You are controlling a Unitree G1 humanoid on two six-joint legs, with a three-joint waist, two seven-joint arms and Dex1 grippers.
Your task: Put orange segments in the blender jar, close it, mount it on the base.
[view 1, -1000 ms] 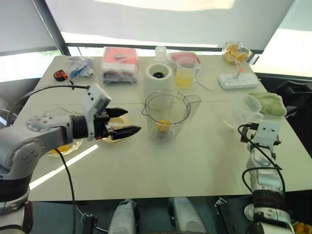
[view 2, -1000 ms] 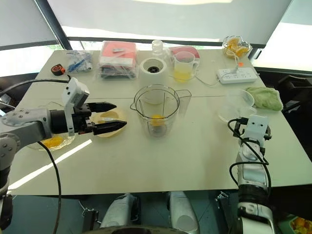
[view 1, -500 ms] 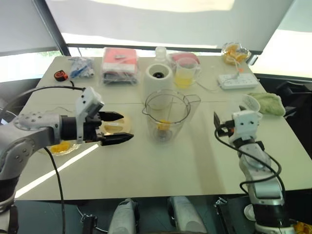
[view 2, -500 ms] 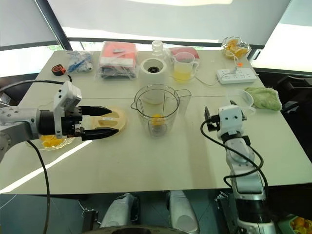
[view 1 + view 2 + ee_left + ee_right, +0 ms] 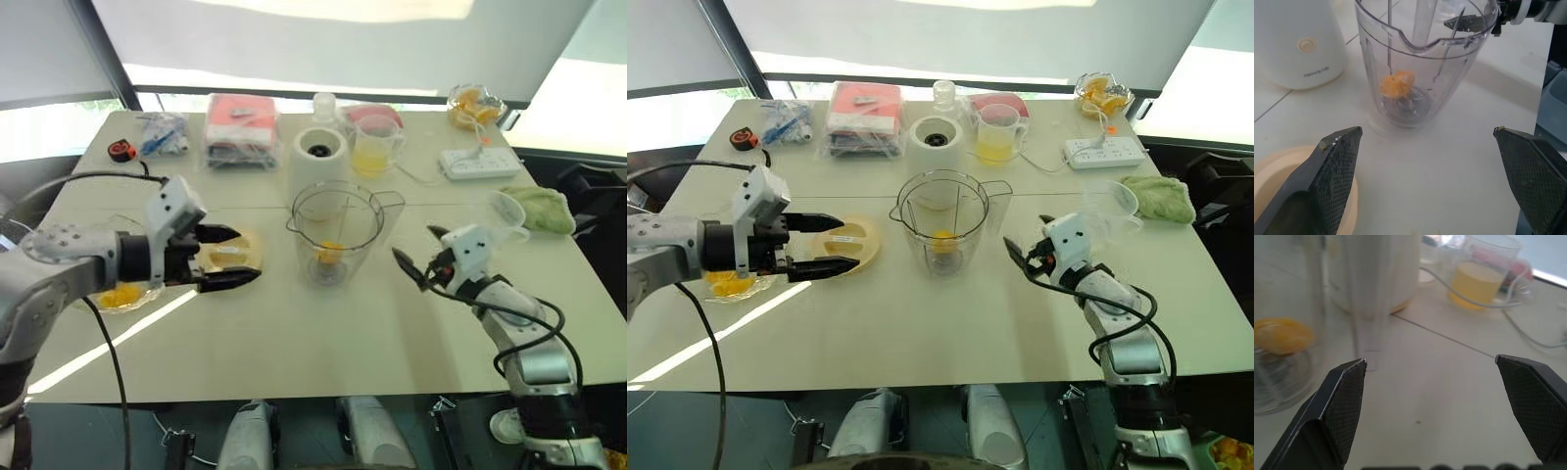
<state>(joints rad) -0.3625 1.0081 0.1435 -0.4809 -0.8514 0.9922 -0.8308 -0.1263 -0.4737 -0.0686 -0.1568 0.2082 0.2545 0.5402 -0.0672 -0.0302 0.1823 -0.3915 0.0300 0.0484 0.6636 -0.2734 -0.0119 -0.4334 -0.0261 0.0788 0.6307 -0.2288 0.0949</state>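
One bench (image 5: pixel 323 333) carries everything. At frame centre stands one blender jar (image 5: pixel 335 233), upright and uncovered, with orange segments (image 5: pixel 1396 83) at its bottom over the blade; their count is unclear. Just behind it, upper centre, is one white base (image 5: pixel 319 155); the left wrist view shows small grey lettering on it, too small to read. Upper centre also holds one jug of yellow juice (image 5: pixel 371 147). The left gripper (image 5: pixel 235 257), centre-left, and right gripper (image 5: pixel 411 257), centre-right, flank the jar, both with fingers spread, empty.
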